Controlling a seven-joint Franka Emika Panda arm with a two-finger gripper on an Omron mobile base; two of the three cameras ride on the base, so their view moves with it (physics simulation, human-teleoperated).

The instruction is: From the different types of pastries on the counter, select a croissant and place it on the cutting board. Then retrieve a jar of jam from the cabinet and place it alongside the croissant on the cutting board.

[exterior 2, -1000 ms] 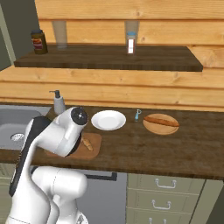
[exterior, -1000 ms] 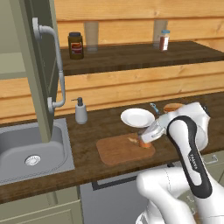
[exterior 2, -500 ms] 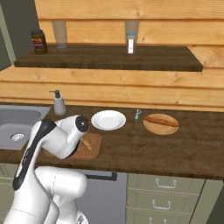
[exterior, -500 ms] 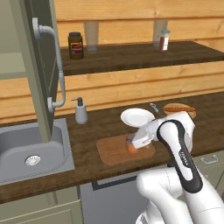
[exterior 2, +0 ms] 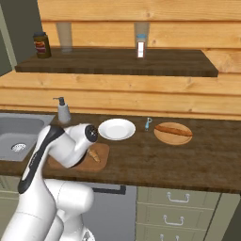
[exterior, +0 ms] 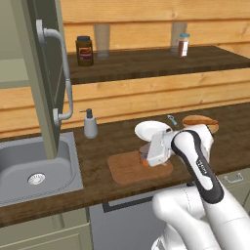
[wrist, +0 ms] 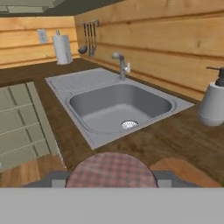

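The soap bottle (exterior: 90, 124) is standing at the counter's back edge, just right of the sink (exterior: 34, 168). The gripper (exterior: 145, 158) is hovering low over the cutting board (exterior: 127, 168), jaws pinching the jam jar near its right edge.

Flat, even rendered light fills all three views, with no single visible lamp and no glare. The wooden wall (exterior 2: 141, 89) reads bright, the dark counter (exterior 2: 188, 160) dimmer. A soft shadow sits under the shelf (exterior: 156, 61). Edges are slightly jagged and textures coarse. In the hand view the sink (wrist: 118, 107) is sharp, without edge distortion.
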